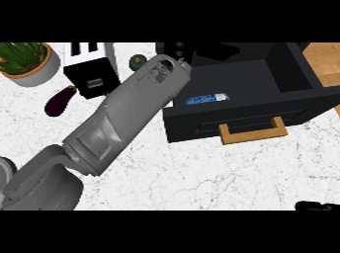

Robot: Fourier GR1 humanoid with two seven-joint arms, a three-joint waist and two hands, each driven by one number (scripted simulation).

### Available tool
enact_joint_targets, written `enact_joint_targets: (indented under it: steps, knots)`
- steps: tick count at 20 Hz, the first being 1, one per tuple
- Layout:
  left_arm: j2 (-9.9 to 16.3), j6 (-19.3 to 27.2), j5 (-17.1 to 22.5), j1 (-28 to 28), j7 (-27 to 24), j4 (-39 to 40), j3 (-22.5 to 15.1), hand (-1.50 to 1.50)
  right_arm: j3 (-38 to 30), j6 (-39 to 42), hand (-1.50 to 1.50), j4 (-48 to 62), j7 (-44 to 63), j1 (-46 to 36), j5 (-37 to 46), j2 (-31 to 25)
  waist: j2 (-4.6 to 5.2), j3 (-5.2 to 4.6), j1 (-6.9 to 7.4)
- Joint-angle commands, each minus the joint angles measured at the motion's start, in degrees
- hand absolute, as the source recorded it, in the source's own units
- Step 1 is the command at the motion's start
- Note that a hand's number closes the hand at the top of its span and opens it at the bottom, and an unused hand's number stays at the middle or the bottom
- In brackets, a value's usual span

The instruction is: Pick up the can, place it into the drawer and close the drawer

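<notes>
A black drawer with a wooden handle stands pulled open from its black cabinet at the upper right. Inside it, against the front wall, lies the can, showing a blue and white label. My left forearm reaches from the lower left up to the drawer's back left corner. The left hand shows there as a dark shape against the black drawer, apart from the can. Only a sliver of my right hand appears at the lower right edge.
A potted plant stands at the upper left, with a black and white toaster beside it. A purple eggplant lies left of my forearm and a green fruit sits behind it. The white marble counter ends at the right.
</notes>
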Motion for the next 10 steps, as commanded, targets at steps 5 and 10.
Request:
enact_joint_targets:
  steps: [5, 10]
  knots:
    - [0.00, 1.37, 4.48, -1.08, -0.18, -2.11, 1.03, -1.50, 3.06, 0.60, -1.50, -4.16, -2.60, -0.61, 11.06, -3.99, -0.11, -0.05, 0.47]
    - [0.00, 1.83, 7.23, 0.86, -3.20, -4.74, 1.40, -1.50, 4.73, 0.66, -1.50, -4.65, -6.16, -1.39, 16.82, -5.77, -0.54, -0.05, 2.07]
